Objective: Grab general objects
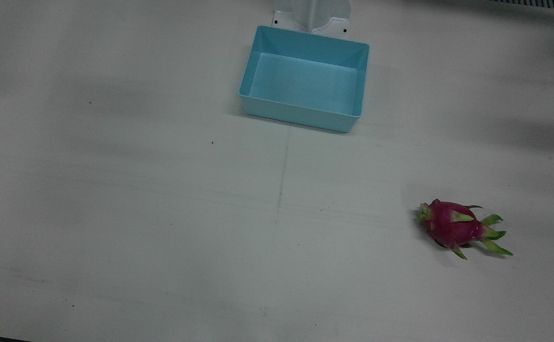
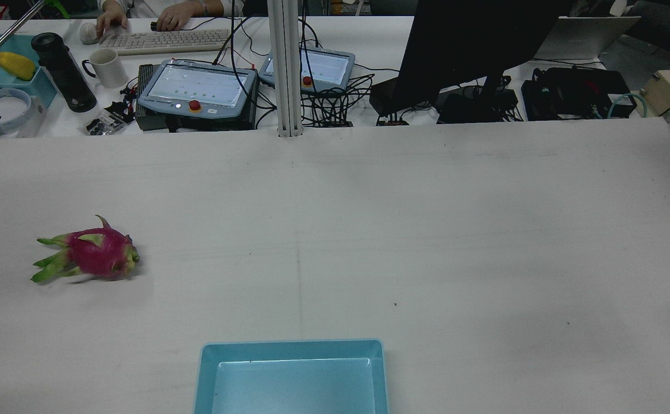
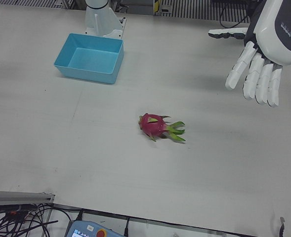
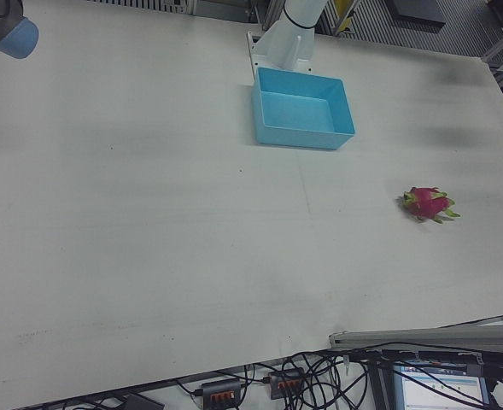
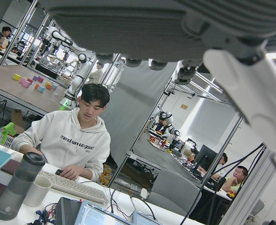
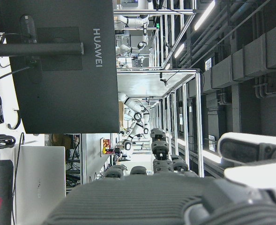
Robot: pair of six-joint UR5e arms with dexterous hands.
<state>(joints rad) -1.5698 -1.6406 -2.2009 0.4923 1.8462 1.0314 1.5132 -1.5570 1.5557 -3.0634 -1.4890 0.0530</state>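
A pink dragon fruit with green scales lies on its side on the white table, on my left arm's half; it also shows in the rear view, the left-front view and the right-front view. My left hand hangs open and empty high above the table, well off to the side of the fruit, fingers pointing sideways. My right hand shows only in its own view, fingers spread, holding nothing. A piece of the right arm shows at the table's far corner.
An empty light-blue bin stands at the table's middle edge near the pedestal; it also shows in the rear view. Beyond the far edge are teach pendants, a monitor, cables and an operator.
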